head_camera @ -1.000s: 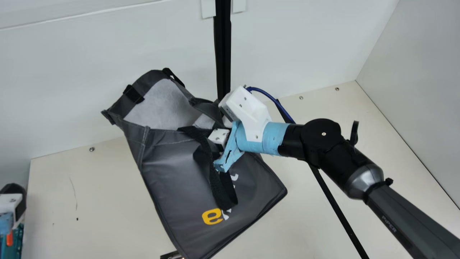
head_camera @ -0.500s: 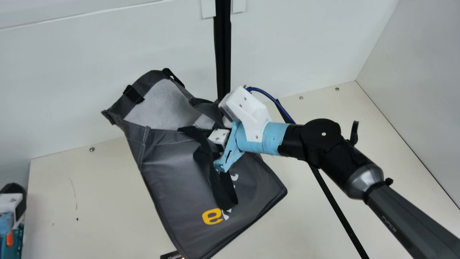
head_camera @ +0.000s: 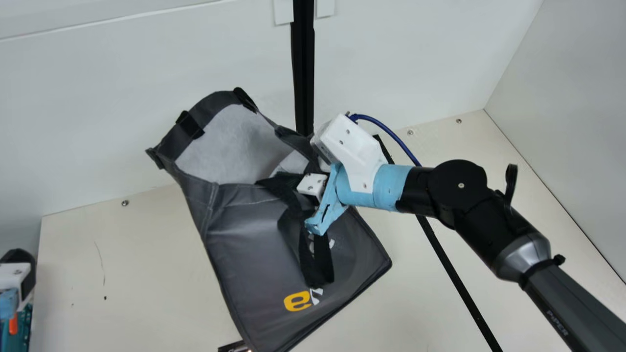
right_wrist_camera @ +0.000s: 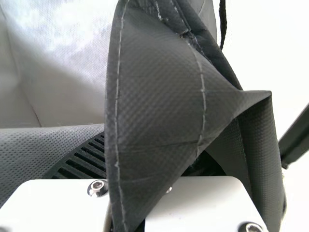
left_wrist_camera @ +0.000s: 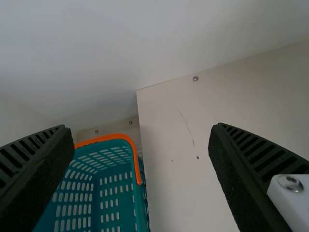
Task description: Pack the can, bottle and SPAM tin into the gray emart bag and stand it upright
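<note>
Over the cream table (head_camera: 146, 244), the gray emart bag (head_camera: 244, 244) is tilted, its long axis slanted in the main view from upper-left mouth to lower-right base. Its rim is finger-clamped by the nearer right gripper (right_wrist_camera: 149, 147); the left gripper (left_wrist_camera: 139, 128), fingers parted, is held well away.

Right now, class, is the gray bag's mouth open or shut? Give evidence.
Open: the gray bag has its rim spread apart, pale lining showing.

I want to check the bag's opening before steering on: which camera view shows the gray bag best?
The main view: it shows the gray bag nearly whole, including its open mouth and front panel. The right wrist view gives a close-up of folded fabric and pale lining.
</note>
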